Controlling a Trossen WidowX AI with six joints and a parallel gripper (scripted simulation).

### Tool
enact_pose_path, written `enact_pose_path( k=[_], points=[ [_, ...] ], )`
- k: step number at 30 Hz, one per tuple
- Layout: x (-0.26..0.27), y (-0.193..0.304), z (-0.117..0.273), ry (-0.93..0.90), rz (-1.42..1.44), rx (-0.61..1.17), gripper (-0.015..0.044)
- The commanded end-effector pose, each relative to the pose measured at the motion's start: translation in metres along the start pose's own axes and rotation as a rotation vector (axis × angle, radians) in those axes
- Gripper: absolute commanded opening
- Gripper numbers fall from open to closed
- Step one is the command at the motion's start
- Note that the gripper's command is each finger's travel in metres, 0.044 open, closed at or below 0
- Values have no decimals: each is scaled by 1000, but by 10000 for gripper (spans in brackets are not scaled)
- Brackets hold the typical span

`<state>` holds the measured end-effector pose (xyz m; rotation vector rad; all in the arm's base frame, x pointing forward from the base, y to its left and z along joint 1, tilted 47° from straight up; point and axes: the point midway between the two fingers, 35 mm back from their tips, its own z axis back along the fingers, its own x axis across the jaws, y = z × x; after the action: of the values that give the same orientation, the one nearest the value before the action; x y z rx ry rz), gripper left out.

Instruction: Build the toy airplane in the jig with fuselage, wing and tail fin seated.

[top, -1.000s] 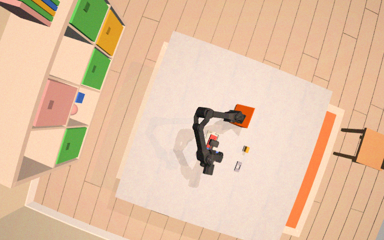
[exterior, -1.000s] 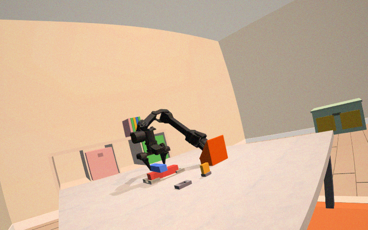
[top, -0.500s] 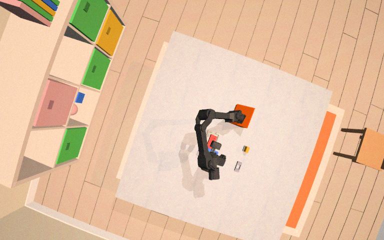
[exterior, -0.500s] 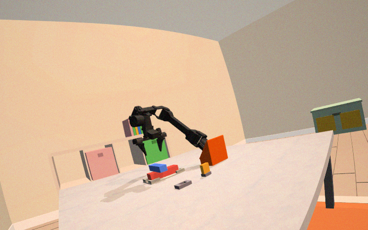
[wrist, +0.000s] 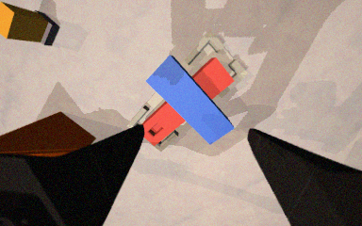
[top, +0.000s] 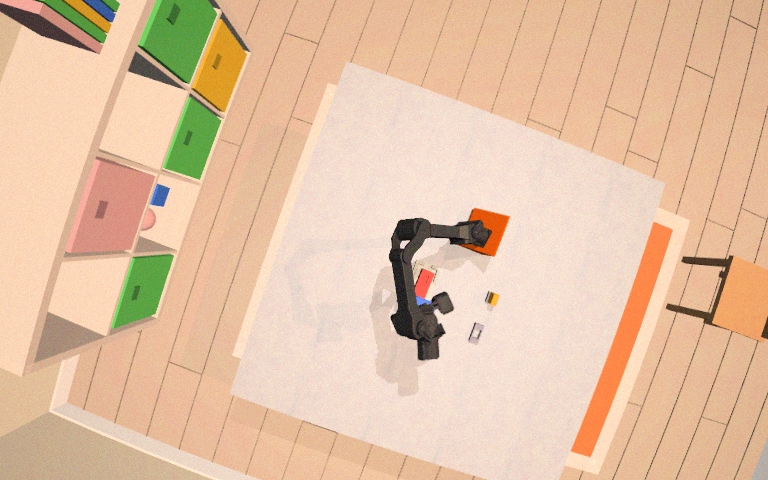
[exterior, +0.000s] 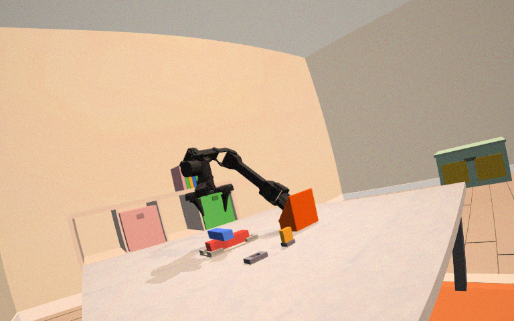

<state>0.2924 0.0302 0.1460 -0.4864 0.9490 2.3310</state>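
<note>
The red fuselage (top: 423, 284) (exterior: 238, 238) (wrist: 216, 75) lies lengthwise in the pale cradle (exterior: 251, 238) (wrist: 205, 45). The blue wing (top: 423, 301) (exterior: 221, 234) (wrist: 189, 99) lies across its top; the wing's tab and socket are hidden beneath it. The small tail socket (wrist: 155, 130) shows as a dark opening. The orange tail fin (top: 493, 298) (exterior: 286, 235) (wrist: 5, 20) stands upright in a dark holder (exterior: 288, 243) (wrist: 51, 34), apart from the fuselage. My gripper (exterior: 214, 212) (wrist: 194, 131) is open and empty, above the wing and clear of it.
A second dark holder (top: 476, 333) (exterior: 255, 257) lies empty beside the cradle. A large orange-red block (top: 499, 226) (exterior: 303, 211) (wrist: 52, 133) stands by the arm's base, beyond the fin. The arm reaches over the cradle area on the pale table (top: 509, 396) (exterior: 340, 272).
</note>
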Motion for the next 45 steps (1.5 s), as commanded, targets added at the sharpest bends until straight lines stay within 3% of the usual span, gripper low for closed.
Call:
enact_pose_path(
  k=[1,20,29,37,45],
  points=[
    [-1,-1,-2,-2,-748,-5,440],
    [1,-3,-1,-4,-763,-7,440],
    [121,-86,12,-50,-749,-34,440],
    [246,-106,3,-21,-759,-11,440],
    [257,-106,-1,-14,-762,-9,440]
  ],
)
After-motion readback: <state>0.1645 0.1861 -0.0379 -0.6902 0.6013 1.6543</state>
